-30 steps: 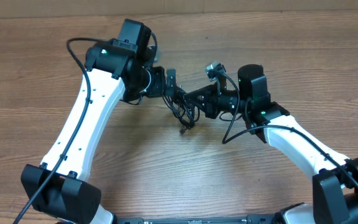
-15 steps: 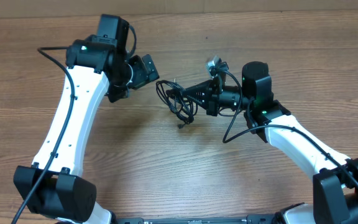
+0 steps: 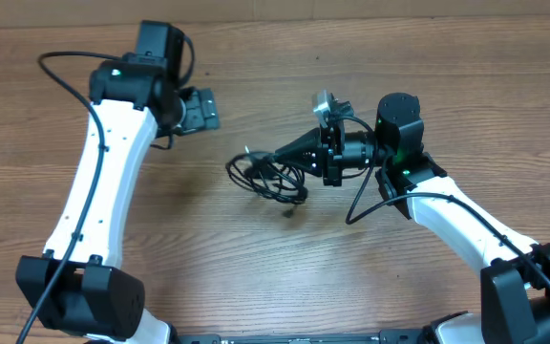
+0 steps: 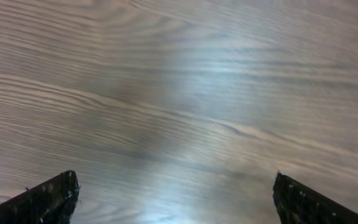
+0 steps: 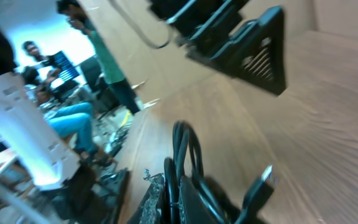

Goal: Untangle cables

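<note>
The cables (image 3: pixel 256 178) are a tangle of thin black loops in the middle of the wooden table, with a small plug end (image 3: pixel 287 211) hanging off below them. My right gripper (image 3: pixel 282 157) is shut on the right side of the bundle; in the right wrist view its fingers (image 5: pixel 178 190) pinch a black cord (image 5: pixel 180 143), and a plug (image 5: pixel 264 178) sticks out beside them. My left gripper (image 3: pixel 200 109) is open and empty, up and to the left, apart from the cables. The left wrist view shows only its two spread fingertips (image 4: pixel 176 200) over bare wood.
The wooden table (image 3: pixel 285 268) fills the overhead view. The left gripper also shows in the right wrist view (image 5: pixel 253 50). Thick black arm cables (image 3: pixel 356 205) loop by the left arm (image 3: pixel 60 72) and the right arm. People and furniture appear blurred in the right wrist view's background.
The left gripper has drawn back up and to the left. The bundle, still in the right gripper, has spread out and sunk lower left.
</note>
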Robot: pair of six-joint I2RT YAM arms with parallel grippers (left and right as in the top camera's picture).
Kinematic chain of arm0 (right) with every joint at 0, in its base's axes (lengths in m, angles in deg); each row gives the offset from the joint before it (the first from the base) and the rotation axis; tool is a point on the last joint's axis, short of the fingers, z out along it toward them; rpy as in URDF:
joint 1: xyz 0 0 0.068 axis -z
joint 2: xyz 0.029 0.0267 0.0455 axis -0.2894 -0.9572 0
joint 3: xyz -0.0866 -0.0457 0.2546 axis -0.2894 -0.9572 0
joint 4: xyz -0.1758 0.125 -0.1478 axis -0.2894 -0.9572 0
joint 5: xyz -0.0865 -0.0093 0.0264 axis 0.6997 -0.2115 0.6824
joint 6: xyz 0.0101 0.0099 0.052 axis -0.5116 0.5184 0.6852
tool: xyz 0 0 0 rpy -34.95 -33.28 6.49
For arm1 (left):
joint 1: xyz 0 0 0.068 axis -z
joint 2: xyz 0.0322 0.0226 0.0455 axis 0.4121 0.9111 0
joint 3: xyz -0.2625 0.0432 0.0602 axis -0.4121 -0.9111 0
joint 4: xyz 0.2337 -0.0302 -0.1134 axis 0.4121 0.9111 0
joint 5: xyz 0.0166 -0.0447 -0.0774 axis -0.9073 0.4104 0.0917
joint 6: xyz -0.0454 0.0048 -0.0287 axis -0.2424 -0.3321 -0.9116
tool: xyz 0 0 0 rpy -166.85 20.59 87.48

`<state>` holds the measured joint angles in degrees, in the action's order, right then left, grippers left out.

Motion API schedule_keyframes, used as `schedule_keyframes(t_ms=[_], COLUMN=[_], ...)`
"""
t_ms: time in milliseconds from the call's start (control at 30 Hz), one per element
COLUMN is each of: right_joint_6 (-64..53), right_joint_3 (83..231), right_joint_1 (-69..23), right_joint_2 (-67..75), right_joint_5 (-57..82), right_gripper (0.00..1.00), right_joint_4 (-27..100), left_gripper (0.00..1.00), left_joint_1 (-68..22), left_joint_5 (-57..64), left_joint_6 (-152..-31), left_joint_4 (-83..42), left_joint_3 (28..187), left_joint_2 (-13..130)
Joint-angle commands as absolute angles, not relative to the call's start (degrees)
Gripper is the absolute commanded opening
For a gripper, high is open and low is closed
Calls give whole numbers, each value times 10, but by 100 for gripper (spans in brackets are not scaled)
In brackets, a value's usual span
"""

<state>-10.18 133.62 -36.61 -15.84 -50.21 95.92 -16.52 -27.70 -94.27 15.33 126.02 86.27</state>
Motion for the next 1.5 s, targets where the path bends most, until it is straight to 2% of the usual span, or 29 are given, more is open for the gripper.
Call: schedule_keyframes(t_ms=[0,100,300,467,700,967,1167,1467], right_joint_6=[-102,-102,-101,-84,-82,-82,-80,-70], right_joint_3=[1338,1338,1338,1338,1338,1338,1338,1338], right_joint_1=[-362,-362,-362,-362,-362,-362,-362,-360], right_joint_2=[-154,-154,-154,-154,-154,-154,-154,-154], right_joint_5=[-569,-604,-607,-607,-607,-597,-567,-527], right_gripper=[4,4,4,4,4,4,4,4], right_joint_4=[981,1014,1041,1052,1051,1050,1050,1050], left_gripper=[100,100,94,93,94,87,88,88], left_joint_1=[-195,-207,-207,-199,-194,-194,-194,-194], left_joint_5=[-298,-241,-54,14,71,130,158,163], left_joint_6=[-891,-793,-519,-386,-281,-169,-99,-55], left_joint_4=[150,151,188,211,230,280,322,344], left_joint_3=[1270,1270,1270,1270,1270,1270,1270,1270], left_joint_2=[860,860,860,860,860,860,860,860])
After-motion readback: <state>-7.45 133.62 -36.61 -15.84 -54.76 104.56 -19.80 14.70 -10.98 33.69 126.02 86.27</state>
